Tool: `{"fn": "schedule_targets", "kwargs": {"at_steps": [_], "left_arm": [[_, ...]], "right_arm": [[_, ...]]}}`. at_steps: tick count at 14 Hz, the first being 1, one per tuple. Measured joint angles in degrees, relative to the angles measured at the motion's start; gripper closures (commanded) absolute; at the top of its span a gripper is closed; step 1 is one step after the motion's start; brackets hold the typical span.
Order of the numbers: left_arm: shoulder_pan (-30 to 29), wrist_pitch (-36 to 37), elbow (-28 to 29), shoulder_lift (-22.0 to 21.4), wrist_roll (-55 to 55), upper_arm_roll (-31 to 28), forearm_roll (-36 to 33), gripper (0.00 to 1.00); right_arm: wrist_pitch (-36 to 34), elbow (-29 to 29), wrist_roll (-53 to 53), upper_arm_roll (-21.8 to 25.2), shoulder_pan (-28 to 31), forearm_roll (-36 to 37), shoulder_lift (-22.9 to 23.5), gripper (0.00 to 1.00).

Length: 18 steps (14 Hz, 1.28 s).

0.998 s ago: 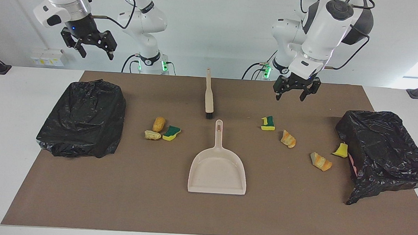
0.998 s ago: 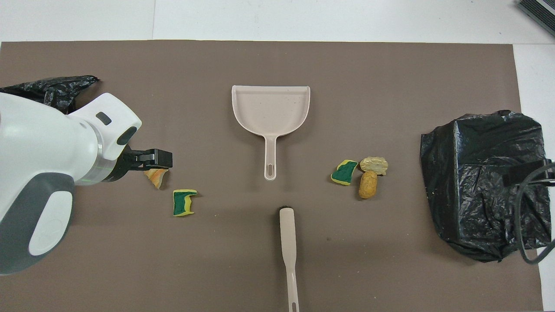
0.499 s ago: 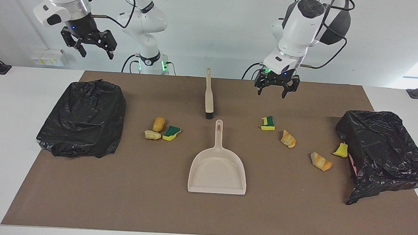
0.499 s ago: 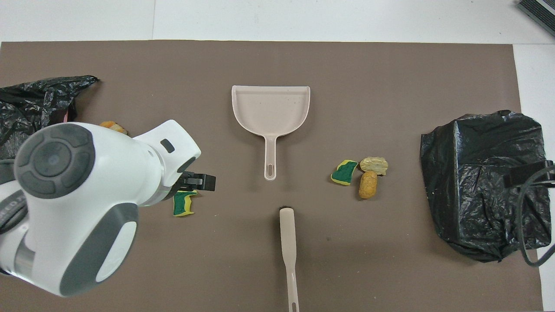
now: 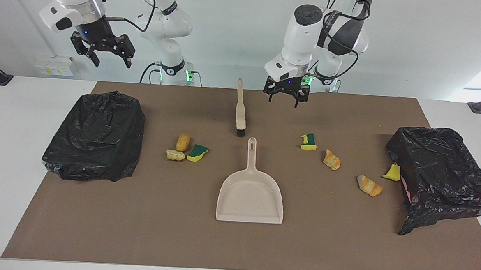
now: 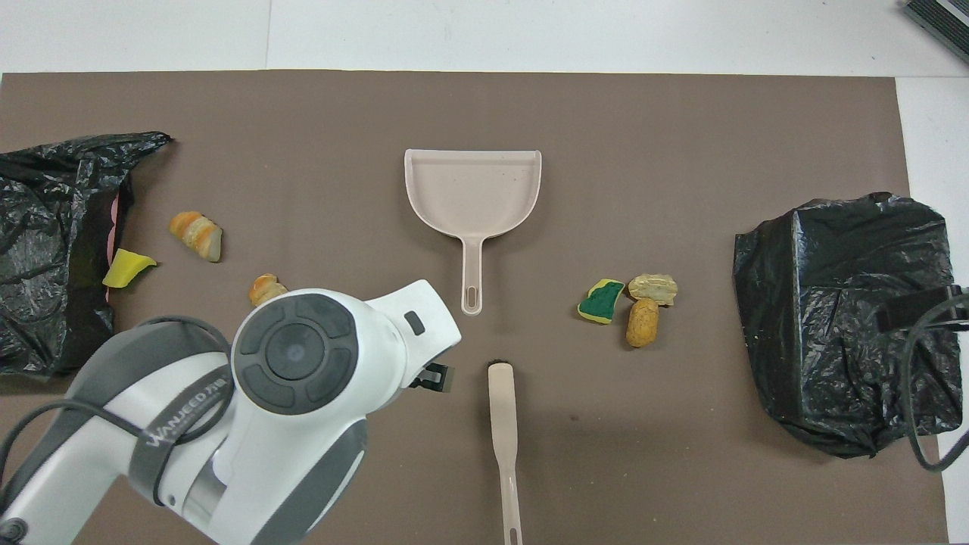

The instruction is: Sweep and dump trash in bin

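Sliding across from the left arm's end of the desk toward its middle over the last second, the left gripper is now hanging in the air just beside the brush, its fingers spread apart and gripping nothing. High above the bin at the right arm's end, the right gripper is waiting, fingers likewise apart and empty.

Seven scraps of trash are lying on the brown mat. Three are clustered toward the right arm's end: a tan lump, a paler lump and a green-backed sponge chunk, all touching or nearly so. Four are strung out toward the left arm's end: a sponge chunk, an orange lump, another orange lump and a yellow piece lying against the bin there.

One beige dustpan is sitting mid-mat with nothing in it, handle pointing at the robots, its handle tip close to the brush's bristle end. Wide bare mat is lying open around the pan on the side away from the robots.

Two bins draped in black bags are standing at the mat's ends, one at the right arm's end and one at the left arm's end; their contents cannot be made out.
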<state>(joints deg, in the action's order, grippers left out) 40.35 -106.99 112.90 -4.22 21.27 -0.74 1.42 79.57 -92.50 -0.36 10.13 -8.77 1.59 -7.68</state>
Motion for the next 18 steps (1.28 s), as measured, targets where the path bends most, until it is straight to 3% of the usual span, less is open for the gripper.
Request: {"fn": "schedule_targets", "kwargs": {"at_steps": [2,5,10,13,18], "left_arm": [[4.6,-1.1,1.1,1.7,5.4,0.1,-0.9,0.00],[10.9,-8.4,4.5,3.9,15.6,0.4,-1.2,0.00],[18.9,-14.7,11.2,4.3,22.8,0.5,-1.2,0.00],[20.9,-19.8,14.3,4.3,25.6,0.6,2.6,0.00],[22.2,-20.6,15.3,4.3,25.9,0.6,4.5,0.00]], "right_arm": [[0.0,-0.4,0.0,0.0,0.0,0.0,0.0,0.00],[0.0,-0.6,0.0,0.0,0.0,0.0,0.0,0.00],[0.0,-0.7,0.0,0.0,0.0,0.0,-0.1,0.00],[0.0,-0.7,0.0,0.0,0.0,0.0,-0.1,0.00],[0.0,-0.8,-0.1,0.0,0.0,0.0,-0.1,0.00]]}}
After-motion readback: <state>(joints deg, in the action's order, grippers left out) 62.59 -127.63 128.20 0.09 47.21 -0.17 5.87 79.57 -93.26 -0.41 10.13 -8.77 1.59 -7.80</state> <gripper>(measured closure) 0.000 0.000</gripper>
